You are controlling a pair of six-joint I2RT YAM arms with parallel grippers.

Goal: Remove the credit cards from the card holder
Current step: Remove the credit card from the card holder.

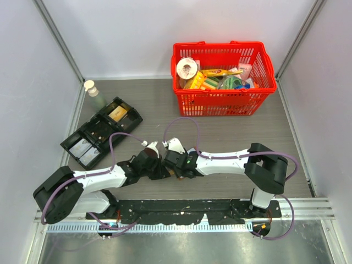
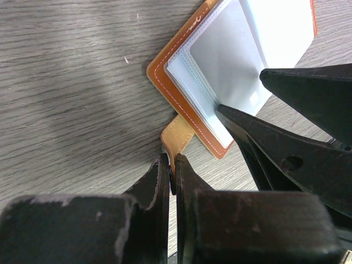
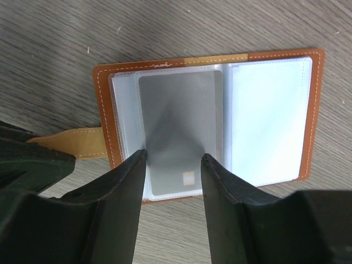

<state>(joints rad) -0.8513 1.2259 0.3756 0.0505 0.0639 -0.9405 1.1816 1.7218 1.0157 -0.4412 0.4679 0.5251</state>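
The card holder [image 3: 269,121] lies open flat on the wooden table, brown leather outside, pale clear sleeves inside. A grey credit card [image 3: 179,126] with a small gold chip sits in its left sleeve. My left gripper [image 2: 172,162] is shut on the holder's closing tab [image 2: 177,137], pinning it near the table. My right gripper [image 3: 173,157] is open, its fingertips on either side of the grey card's lower part, over the sleeve. In the top view both grippers [image 1: 165,166] meet at the table's near middle and hide most of the holder.
A red basket [image 1: 223,102] full of assorted items stands at the back right. A black compartmented tray [image 1: 102,132] lies at the left, with a small bottle [image 1: 91,88] behind it. Metal frame posts run along both sides.
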